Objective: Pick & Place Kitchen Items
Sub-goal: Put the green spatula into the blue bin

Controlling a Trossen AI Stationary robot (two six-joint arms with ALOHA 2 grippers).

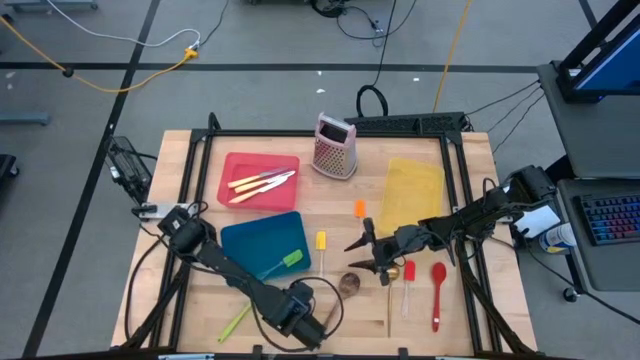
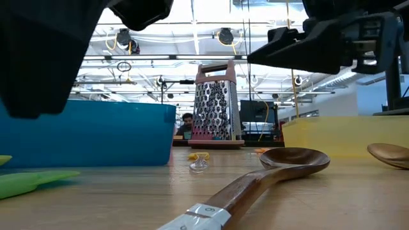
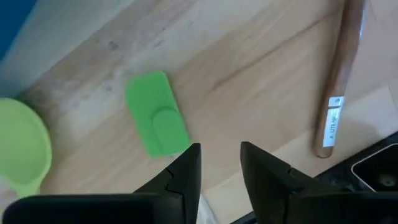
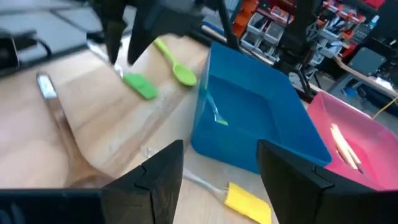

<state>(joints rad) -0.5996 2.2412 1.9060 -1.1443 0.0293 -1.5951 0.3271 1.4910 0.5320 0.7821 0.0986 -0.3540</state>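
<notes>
1. Lying on the desk (image 1: 160,310) near its near edge, a green spatula (image 3: 157,122) sits just left of the left gripper (image 3: 221,168), whose fingers stand slightly apart with nothing between them.
2. A green spoon (image 4: 175,63) lies beside the blue bin (image 1: 265,245).
3. Cream-handled knives (image 1: 262,183) rest in the red bin (image 1: 240,165).
4. The right gripper (image 1: 362,255) hovers spread and empty over the wooden spoon (image 2: 255,182), left of the red spoon (image 1: 438,292).

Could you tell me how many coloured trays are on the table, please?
3: red tray far left, blue tray just in front of it, yellow tray far right.
</notes>
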